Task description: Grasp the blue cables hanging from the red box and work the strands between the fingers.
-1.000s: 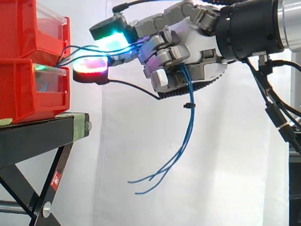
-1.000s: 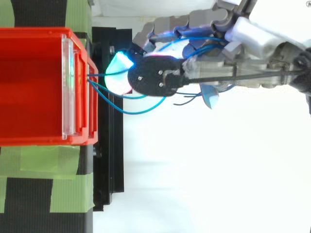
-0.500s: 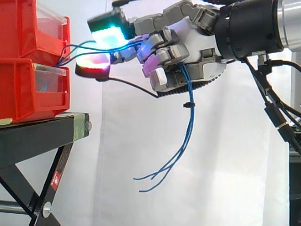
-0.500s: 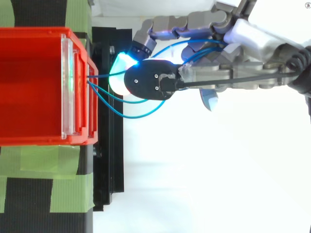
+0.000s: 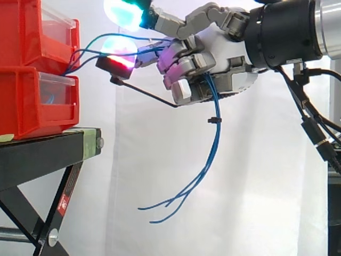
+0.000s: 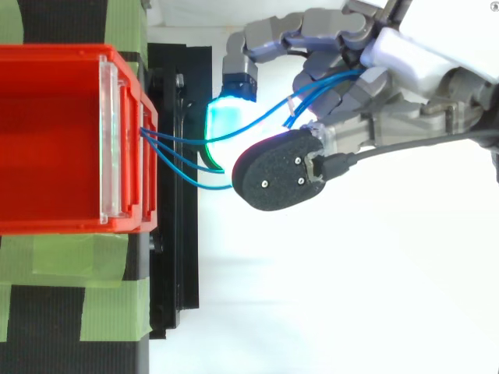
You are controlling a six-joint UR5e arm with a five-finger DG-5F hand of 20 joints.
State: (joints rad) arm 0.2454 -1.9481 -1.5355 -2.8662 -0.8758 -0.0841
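Side view: we see the hand (image 5: 213,58) right of the red box (image 5: 37,69), fingers curled round the blue cables (image 5: 216,133). Loose ends hang free beside the black stand (image 5: 48,149).
Top view: strands leave the box's front edge; pads (image 6: 222,125) sit just off it.

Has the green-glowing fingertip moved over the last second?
Yes. In the side view the fingertip has risen against the red box, away from the red-glowing pad below it.
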